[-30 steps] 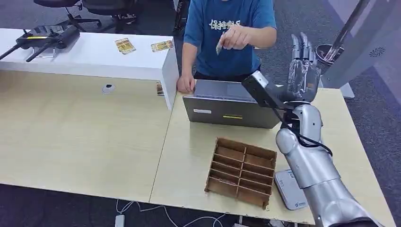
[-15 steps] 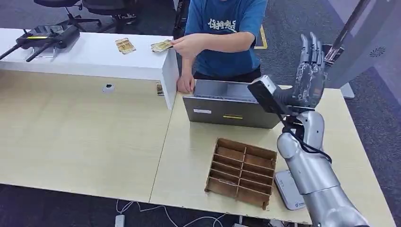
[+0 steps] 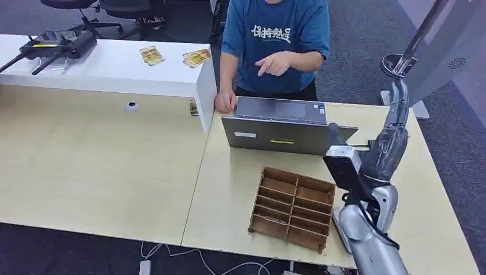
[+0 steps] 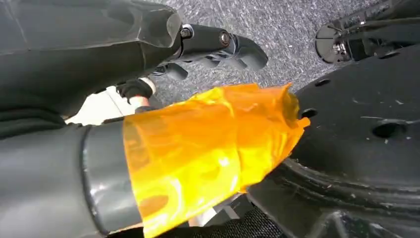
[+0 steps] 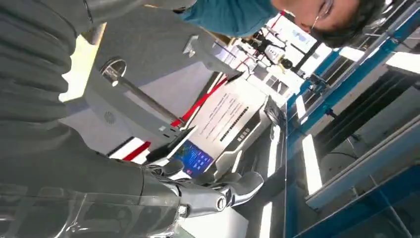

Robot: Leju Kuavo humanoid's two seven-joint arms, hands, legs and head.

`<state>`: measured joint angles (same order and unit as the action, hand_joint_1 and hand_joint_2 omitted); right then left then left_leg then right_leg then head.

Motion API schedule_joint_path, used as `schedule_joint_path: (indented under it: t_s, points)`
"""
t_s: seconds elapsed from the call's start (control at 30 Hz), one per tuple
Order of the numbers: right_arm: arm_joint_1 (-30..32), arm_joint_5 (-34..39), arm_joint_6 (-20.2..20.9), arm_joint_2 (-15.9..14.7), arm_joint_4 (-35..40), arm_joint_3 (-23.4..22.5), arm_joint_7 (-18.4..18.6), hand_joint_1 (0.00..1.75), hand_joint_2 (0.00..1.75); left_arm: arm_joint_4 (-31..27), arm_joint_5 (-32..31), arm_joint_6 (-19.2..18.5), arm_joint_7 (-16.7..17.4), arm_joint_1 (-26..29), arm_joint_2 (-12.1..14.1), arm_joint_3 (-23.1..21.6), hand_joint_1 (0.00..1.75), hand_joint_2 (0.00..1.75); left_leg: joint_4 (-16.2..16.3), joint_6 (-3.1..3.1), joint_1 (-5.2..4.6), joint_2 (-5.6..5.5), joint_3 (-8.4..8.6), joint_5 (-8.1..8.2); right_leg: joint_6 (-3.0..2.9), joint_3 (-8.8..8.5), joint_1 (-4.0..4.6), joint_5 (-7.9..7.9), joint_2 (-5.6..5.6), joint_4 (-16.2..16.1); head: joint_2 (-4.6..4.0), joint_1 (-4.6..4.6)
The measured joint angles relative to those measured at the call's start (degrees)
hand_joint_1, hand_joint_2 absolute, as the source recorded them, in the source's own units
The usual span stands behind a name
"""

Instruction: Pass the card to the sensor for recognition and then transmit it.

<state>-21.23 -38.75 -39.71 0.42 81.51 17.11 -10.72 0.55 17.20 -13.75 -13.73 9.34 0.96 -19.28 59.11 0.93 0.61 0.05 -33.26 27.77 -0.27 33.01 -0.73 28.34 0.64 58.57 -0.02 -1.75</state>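
Observation:
My right hand (image 3: 392,140) is raised over the right side of the table, fingers (image 3: 399,98) stretched upward and apart, holding nothing. The right wrist view shows its silver fingers (image 5: 218,196) spread in open air. Two small groups of yellow cards (image 3: 196,56) (image 3: 151,54) lie on the white counter (image 3: 114,71) at the back. A sliver of the white sensor pad (image 3: 338,224) shows at the table's front right, mostly behind my right forearm. My left hand (image 4: 198,124) hangs over the floor; its orange-taped thumb and dark fingers (image 4: 218,42) hold nothing.
A person in a blue shirt (image 3: 275,40) stands behind a grey laptop (image 3: 281,129), one hand (image 3: 274,63) at chest height, the other on the table. A brown divided wooden tray (image 3: 293,207) sits in front of the laptop. A black device (image 3: 54,46) lies on the counter's left.
The person laid the card on the white counter and drew the hand back to the chest. My right hand has moved further right, empty throughout.

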Motion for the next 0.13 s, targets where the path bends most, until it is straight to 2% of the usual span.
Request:
schedule_joint_path:
  t_s: [0.13]
  points:
    - [7.4, 2.5, 0.0, 0.5, 5.5, -1.2, -4.9, 0.00, 1.75, 0.0, 1.2, 1.0, -0.1, 0.2, -1.6, 0.8, 0.00, 0.00, 0.0, -0.02, 0.00, 0.00, -0.03, 0.03, 0.01, 0.02, 0.00, 0.01, 0.00, 0.0, 0.00, 0.00]
